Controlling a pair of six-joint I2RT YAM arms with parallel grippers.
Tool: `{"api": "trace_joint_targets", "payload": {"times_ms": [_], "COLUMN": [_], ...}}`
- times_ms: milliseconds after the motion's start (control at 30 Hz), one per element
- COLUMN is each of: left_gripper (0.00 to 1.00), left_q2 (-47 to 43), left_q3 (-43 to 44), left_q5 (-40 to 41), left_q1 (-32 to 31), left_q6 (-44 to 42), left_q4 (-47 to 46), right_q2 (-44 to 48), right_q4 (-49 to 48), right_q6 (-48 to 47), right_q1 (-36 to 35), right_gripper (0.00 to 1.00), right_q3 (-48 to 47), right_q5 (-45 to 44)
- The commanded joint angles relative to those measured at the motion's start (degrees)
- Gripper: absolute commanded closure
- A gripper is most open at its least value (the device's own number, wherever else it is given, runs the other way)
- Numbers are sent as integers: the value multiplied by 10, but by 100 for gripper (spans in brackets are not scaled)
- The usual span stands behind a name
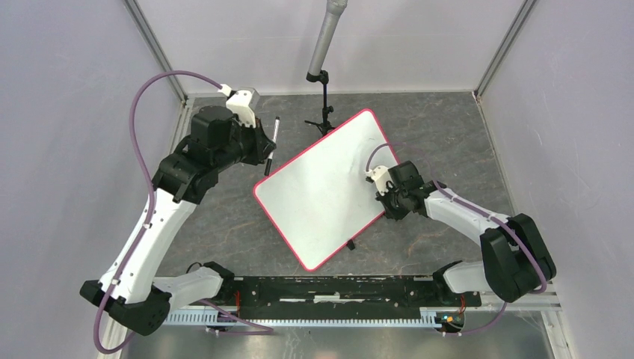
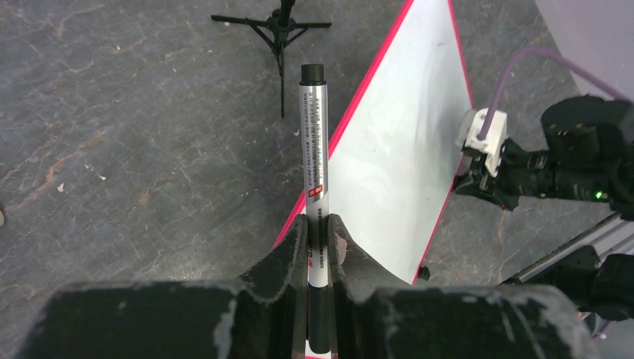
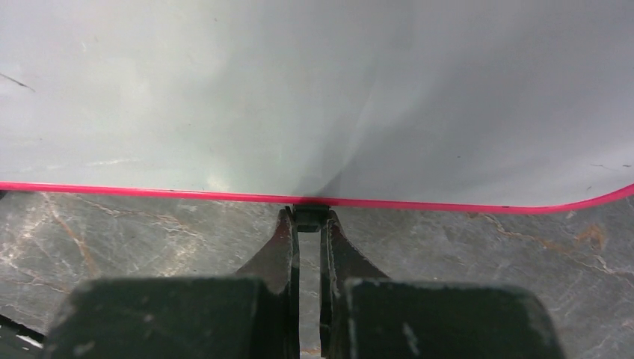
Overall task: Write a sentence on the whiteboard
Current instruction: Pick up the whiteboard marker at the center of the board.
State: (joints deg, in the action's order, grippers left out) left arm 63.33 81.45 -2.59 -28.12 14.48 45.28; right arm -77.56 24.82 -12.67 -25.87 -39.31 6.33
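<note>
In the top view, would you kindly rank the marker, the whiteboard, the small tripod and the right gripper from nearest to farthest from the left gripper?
From the left gripper:
1. marker, held between its fingers.
2. whiteboard, its pink edge just to the right.
3. tripod, farther back on the table.
4. right gripper, across the board at its right edge.

Bare gray surface [image 1: 217, 224] lies open left of and in front of the whiteboard [image 1: 321, 187]. A black tripod [image 1: 323, 120] narrows the far gap. The right claw [image 3: 309, 221], pinching a rim clip [image 3: 309, 212], blocks the right edge. The left claw [image 2: 319, 228] and its marker [image 2: 314, 149] crowd the far-left corner.
</note>
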Motion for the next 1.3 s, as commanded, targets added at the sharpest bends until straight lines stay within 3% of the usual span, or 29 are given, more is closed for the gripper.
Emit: {"api": "trace_joint_targets", "payload": {"times_ms": [0, 133, 233, 333, 667, 1000, 1200, 1267], "left_gripper": [98, 98, 98, 98, 98, 98, 98, 98], "left_q2": [8, 20, 29, 35, 40, 44, 47, 50], "left_q3": [37, 36, 36, 37, 28, 23, 14, 12], "left_q5": [12, 10, 5, 3, 1, -14, -47, -68], "left_q1": [6, 7, 8, 8, 9, 10, 10, 10], "left_q6": [34, 38, 42, 43, 40, 41, 30, 15], "left_q4": [6, -2, -9, -15, -25, -28, -40, -46], "right_q2": [7, 24, 29, 25, 29, 46, 57, 65], "right_q4": [23, 29, 46, 65, 64, 48, 95, 128], "right_q6": [24, 38, 35, 27, 18, 6, -65, -101], "right_q1": [-36, -50, -57, -59, -90, -135, -140, -140], "right_gripper": [100, 98, 79, 71, 57, 53, 43, 33], "right_q3": [15, 15, 5, -2, -2, 4, -34, -68], "right_q5": [38, 34, 53, 68, 108, 159, 202, 227]}}
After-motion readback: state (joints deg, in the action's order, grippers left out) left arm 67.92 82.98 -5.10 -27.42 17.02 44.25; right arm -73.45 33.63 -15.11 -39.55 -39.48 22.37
